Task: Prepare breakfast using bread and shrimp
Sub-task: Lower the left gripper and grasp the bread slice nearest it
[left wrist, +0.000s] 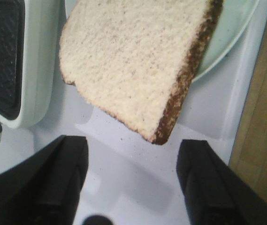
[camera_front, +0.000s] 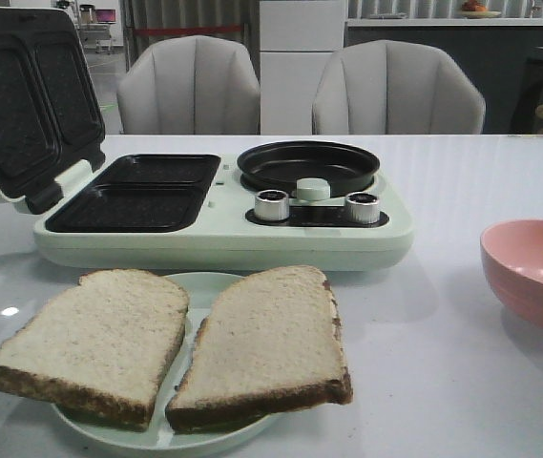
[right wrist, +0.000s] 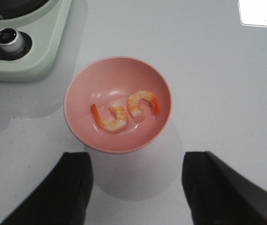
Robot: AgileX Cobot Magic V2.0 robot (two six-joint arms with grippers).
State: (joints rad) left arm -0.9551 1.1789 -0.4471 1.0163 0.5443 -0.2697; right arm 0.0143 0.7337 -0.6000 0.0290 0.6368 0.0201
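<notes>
Bread looks porous and matt, its crust rough. The pink bowl is smooth; the counter is glossy; the knobs are shiny metal.

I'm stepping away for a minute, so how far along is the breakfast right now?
Barely begun. Done: the breakfast maker sits with its lid open. In hand: nothing; the left end effector and right end effector are both open. Left: both bread slices on the plate, two shrimp in the pink bowl.
</notes>
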